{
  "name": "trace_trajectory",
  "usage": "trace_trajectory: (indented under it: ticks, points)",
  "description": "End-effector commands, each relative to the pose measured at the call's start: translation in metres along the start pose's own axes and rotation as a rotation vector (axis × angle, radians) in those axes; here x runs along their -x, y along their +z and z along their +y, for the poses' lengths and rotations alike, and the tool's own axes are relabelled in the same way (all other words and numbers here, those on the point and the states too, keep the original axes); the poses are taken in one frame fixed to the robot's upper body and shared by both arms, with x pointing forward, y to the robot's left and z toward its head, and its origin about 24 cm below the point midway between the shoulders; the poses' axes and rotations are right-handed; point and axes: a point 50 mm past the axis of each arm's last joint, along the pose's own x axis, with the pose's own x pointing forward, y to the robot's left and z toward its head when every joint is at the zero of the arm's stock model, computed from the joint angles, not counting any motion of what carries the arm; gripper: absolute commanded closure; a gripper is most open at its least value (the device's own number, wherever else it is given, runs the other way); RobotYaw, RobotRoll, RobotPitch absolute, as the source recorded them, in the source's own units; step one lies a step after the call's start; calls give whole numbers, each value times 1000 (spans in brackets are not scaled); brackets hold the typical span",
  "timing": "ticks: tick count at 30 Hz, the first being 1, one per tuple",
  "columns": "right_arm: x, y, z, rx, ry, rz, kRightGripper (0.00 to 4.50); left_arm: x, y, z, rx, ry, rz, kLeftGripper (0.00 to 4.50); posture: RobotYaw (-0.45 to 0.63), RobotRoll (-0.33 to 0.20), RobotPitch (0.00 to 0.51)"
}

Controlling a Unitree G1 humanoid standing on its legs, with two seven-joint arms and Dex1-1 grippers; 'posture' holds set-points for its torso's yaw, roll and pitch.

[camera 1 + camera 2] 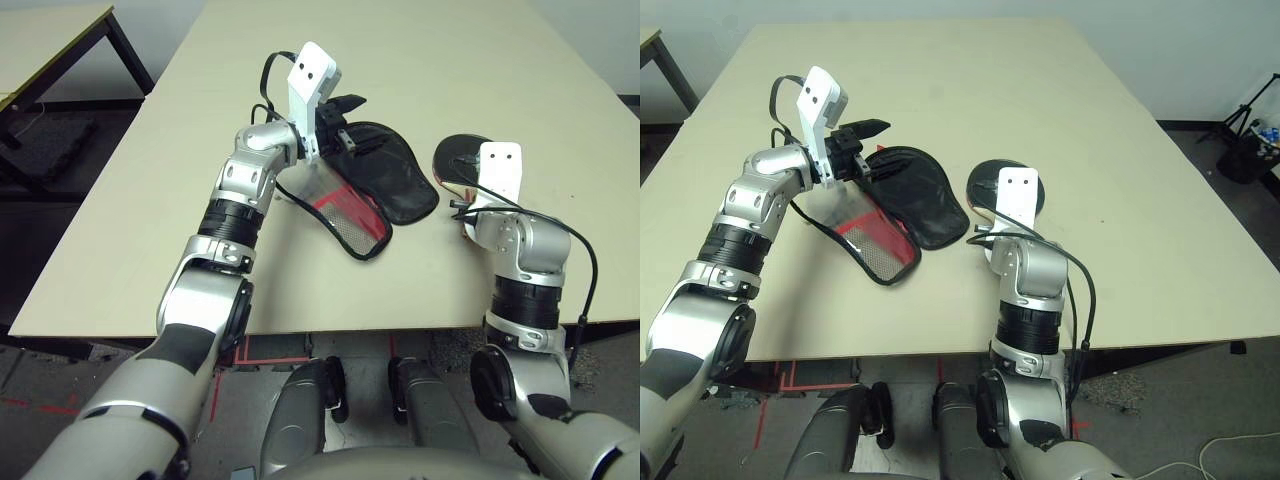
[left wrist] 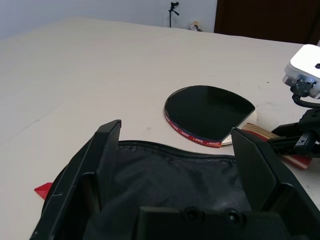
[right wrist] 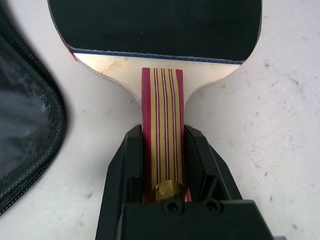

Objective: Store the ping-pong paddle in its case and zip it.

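R claw (image 3: 162,150) is down on the bench (image 1: 480,60) w/ both black fingers (image 3: 125,165) pressed against the sides of the striped handle: clenched on the ping-pong paddle (image 3: 160,30). Handle runs straight back btwn the fingers, red and tan stripes up, its butt end sitting by a brass fitting deep in the claw. Paddle looks flat on the bench, black rubber face up, pale wood showing where blade meets handle. From the head cam the paddle (image 1: 458,160) lies at the bench's right-centre, mostly tucked behind the R wrist's white camera block.

The case (image 1: 385,180) sits just left of the paddle, near but apart, a strip of bare bench btwn them. It's lying open: black flap spread twd the paddle, the red panel and mesh pocket (image 1: 345,215) folded out twd the robot's side. Zipper edge curves along the black fabric close to the paddle.

L claw (image 2: 180,155) is up over the far-left end of the case, pointing across twd the paddle, fingers spread wide, released. Black fabric and the zip line show btwn its two fingers (image 2: 102,155); whether the tips actually touch the cloth is hard to call from here, prob. just hovering over it. The L wrist cam also catches the R claw gripping the handle at the paddle's far side.

Second, darker-framed table (image 1: 50,35) off at the far left.
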Motion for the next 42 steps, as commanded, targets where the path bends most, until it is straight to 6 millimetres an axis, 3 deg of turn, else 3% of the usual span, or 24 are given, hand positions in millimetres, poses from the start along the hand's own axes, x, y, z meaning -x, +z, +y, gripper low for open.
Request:
trace_trajectory:
  ticks: [1,9,17,23,31,42]
  points:
    - [-3,8,-8,-13,-51,-51,3334,2,1,5,27,32,-14,0,-53,0,162]
    - [-2,62,16,235,213,-184,3334,25,12,32,50,191,-15,0,-52,0,158]
    - [-2,79,42,416,464,-96,3334,56,19,52,13,259,47,0,-13,0,150]
    - [-3,85,63,475,545,-91,3334,76,31,62,-10,318,59,0,24,0,147]
    - [1,77,82,515,614,-64,3334,95,36,69,-23,388,65,0,56,0,143]
    - [-2,40,81,503,610,12,3334,106,40,75,-27,439,58,0,51,0,143]
